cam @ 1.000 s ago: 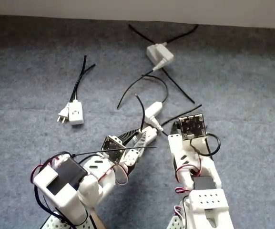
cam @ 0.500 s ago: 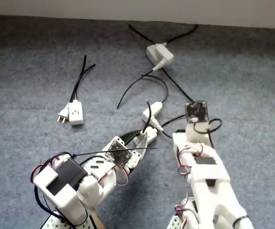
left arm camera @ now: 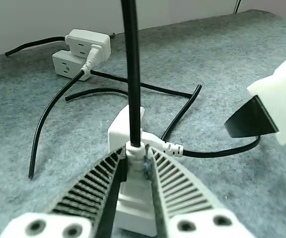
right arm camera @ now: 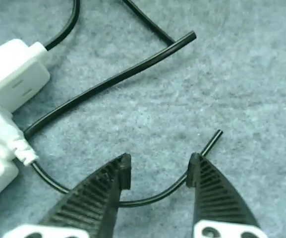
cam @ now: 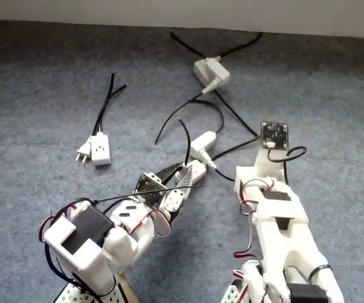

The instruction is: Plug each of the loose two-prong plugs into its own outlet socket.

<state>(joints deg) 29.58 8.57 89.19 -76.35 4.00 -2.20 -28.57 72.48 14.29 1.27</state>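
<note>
Left fingers (left arm camera: 88, 183) clamped on white plug (left arm camera: 133, 203), just beside outlet socket (left arm camera: 123, 126); right fingers (right arm camera: 103, 188) apart, hovering over black cable (right arm camera: 147, 198) on carpet (right arm camera: 242, 89).

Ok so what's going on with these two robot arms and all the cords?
The left claw is shut on a white plastic connector with a black cord, right beside a second white connector. The right claw hangs open over a thin black cord on the grey carpet. A white two-prong plug lies unplugged beside a white socket block.
</note>
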